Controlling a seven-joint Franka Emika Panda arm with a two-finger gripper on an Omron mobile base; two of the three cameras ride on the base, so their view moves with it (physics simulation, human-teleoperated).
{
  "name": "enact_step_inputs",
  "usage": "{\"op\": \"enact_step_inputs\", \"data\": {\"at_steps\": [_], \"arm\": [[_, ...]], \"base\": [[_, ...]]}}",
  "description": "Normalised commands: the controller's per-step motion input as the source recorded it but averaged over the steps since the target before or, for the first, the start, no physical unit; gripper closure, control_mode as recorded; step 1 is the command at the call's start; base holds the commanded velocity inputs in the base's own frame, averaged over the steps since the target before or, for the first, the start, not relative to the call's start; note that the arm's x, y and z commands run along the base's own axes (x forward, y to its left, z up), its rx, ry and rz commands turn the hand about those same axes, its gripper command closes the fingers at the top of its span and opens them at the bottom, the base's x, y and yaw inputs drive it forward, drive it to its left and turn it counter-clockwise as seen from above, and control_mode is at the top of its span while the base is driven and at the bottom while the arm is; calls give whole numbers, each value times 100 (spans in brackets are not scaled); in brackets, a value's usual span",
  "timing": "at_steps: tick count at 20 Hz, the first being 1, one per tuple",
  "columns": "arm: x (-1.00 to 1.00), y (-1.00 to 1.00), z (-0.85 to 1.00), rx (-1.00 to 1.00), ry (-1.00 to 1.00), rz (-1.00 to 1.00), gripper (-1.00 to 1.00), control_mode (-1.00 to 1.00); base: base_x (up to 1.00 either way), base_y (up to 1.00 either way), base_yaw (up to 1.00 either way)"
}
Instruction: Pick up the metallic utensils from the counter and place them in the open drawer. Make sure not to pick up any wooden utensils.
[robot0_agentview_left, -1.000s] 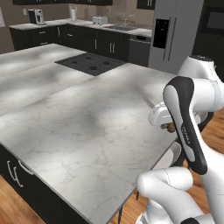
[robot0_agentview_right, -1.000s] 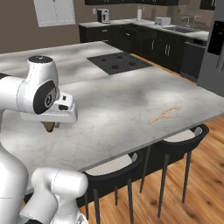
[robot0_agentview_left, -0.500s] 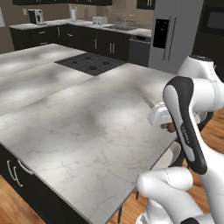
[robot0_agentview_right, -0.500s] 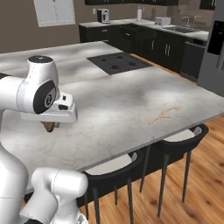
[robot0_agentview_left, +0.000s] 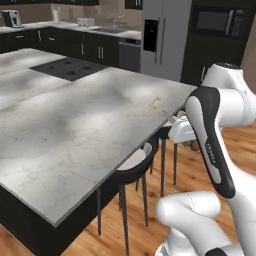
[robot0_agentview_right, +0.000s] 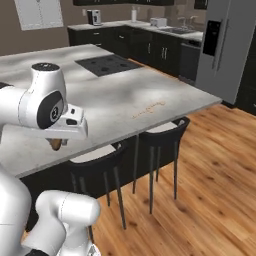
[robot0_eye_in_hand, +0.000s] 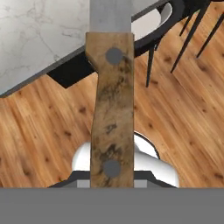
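One knife (robot0_eye_in_hand: 110, 109), one counter (robot0_agentview_left: 65, 120), two stools (robot0_agentview_right: 125, 165), one cooktop (robot0_agentview_left: 70, 68)

knife handle (robot0_eye_in_hand: 111, 118): mottled brown wood grain, two dull grey metal rivets
knife blade (robot0_eye_in_hand: 110, 15): flat matt grey metal
surface (robot0_agentview_left: 65, 115): grey-white marbled stone, smooth, soft sheen
cooktop (robot0_agentview_right: 108, 64): black, smooth
floor (robot0_agentview_right: 210, 170): warm wood planks, satin
stools (robot0_agentview_right: 162, 132): black shells, white seats, thin dark legs

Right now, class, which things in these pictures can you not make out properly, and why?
- Hand view: the knife has its blade cut off by the top edge, so the tip is unseen.
- Hand view: the pincer has its tips hidden behind the knife.
- Base views: a thin tan thing on the counter is too small to identify.
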Motion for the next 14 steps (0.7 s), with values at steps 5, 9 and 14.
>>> {"op": "enact_step_inputs", "data": {"at_steps": [5, 9, 14], "arm": [[0, 0, 0, 0, 0, 0, 100, 100], [0, 0, 0, 0, 0, 0, 100, 100], [0, 0, 0, 0, 0, 0, 100, 100]], "base": [[-11, -84, 1], [12, -97, 9], [56, -100, 12]]}}
